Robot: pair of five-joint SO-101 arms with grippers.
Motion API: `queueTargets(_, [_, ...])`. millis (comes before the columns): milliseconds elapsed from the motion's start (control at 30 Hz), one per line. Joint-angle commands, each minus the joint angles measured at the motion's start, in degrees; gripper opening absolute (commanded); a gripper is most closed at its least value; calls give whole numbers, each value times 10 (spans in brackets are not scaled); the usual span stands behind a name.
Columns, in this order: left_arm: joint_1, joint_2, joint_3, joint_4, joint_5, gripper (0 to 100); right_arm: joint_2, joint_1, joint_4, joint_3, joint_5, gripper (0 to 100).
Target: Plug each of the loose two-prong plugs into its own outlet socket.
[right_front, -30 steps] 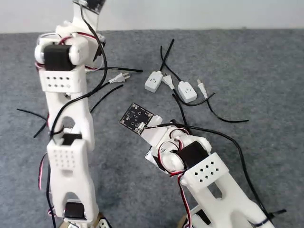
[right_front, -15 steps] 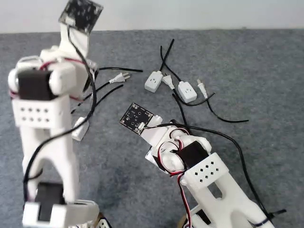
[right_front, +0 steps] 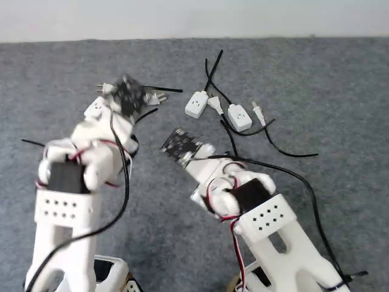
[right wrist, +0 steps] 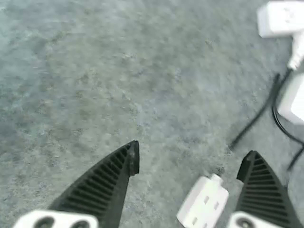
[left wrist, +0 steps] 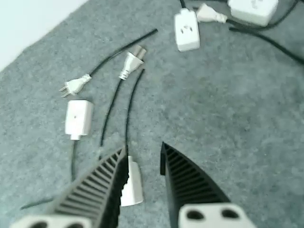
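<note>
Both arms hang low over the grey bench (right_front: pixel 340 79), only the right jaws spread, nothing grasped yet.

The left gripper (left wrist: pixel 142 151) is mostly shut. A white cord-end piece (left wrist: pixel 131 184) lies just beside one jaw, and I cannot tell whether it is plug or socket. Beyond it lie a small socket block (left wrist: pixel 78 118), a near plug (left wrist: pixel 73 86) and a far plug (left wrist: pixel 131 63). The right gripper (right wrist: pixel 192 151) stands wide open, with a second socket block (right wrist: pixel 202 207) on the bench between its jaws, untouched. This looks like the first pick-up. Best to pinch a plug across the flat sides of its body, leaving the prongs free and pointing outward. The other arm should pin the socket so it cannot slide, and the jaws should keep clear of the crossing cords.
</note>
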Motion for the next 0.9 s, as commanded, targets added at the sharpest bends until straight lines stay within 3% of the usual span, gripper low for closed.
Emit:
queueTargets(0, [38,-51,87,-57,-33,103,-16,56,27,-39,-28,339])
queueTargets(233, [113,-54,104,-70,-42,207,-16,58,71,-41,-59,339])
queueTargets(400, [130,-52,118,-98,-109,224,-26,64,93,-44,-59,339])
queueTargets(567, [131,-52,156,-126,-120,224,-126,158,94,-56,-47,339])
queueTargets(733, [128,-53,205,-171,-120,224,-177,167,119,17,-14,339])
queueTargets(867, [128,-56,247,-200,-120,224,-178,220,87,80,32,339])
